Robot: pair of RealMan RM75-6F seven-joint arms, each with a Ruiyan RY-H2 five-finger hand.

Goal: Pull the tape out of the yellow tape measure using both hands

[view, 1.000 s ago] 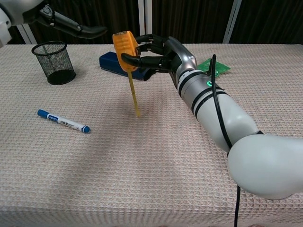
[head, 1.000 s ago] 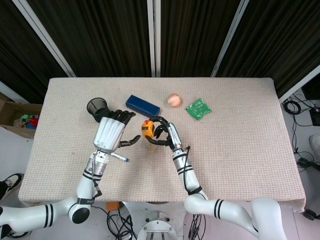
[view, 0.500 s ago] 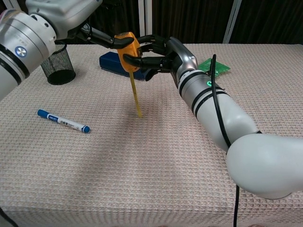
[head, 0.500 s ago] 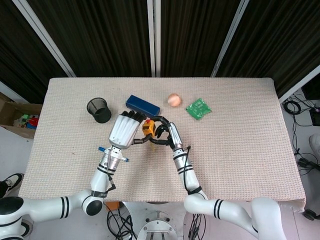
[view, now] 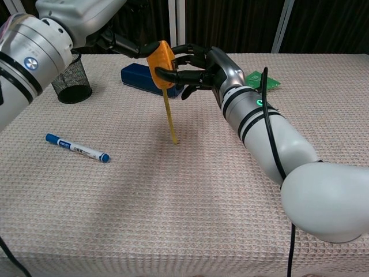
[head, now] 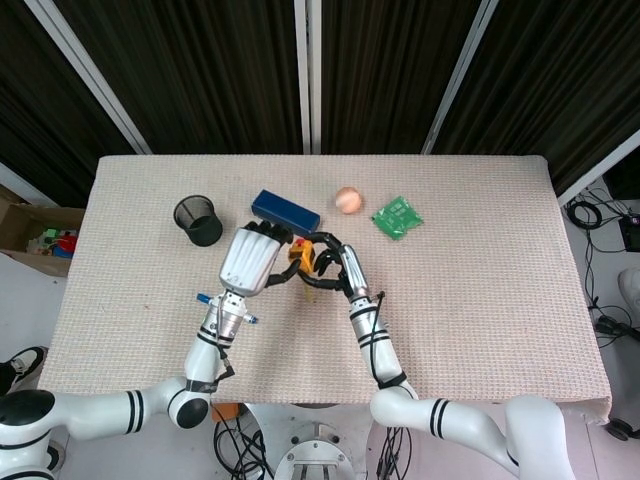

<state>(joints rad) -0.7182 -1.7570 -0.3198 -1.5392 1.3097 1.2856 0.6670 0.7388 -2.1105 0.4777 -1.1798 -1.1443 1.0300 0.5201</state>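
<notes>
My right hand (head: pixel 328 264) (view: pixel 199 68) holds the yellow tape measure (head: pixel 298 253) (view: pixel 161 56) in the air above the table, its fingers wrapped round the case from the right. A length of yellow tape (view: pixel 170 115) hangs down from the case, its tip near the cloth. From the left, my left hand (head: pixel 251 262) (view: pixel 118 41) reaches in, and its dark fingertips (view: pixel 141 49) touch the case's left side. Whether they grip the case is not clear.
A blue box (head: pixel 285 210) (view: pixel 134 77) lies just behind the hands. A black mesh cup (head: pixel 200 221) (view: pixel 69 76) stands at the left. A blue-capped pen (view: pixel 76 148) lies at the front left. A peach ball (head: pixel 347 199) and a green packet (head: pixel 397 216) sit at the back right.
My left hand swung in from the left and reached the case. The tape measure has since tilted and shifted slightly right, and the hanging tape moved with it.
</notes>
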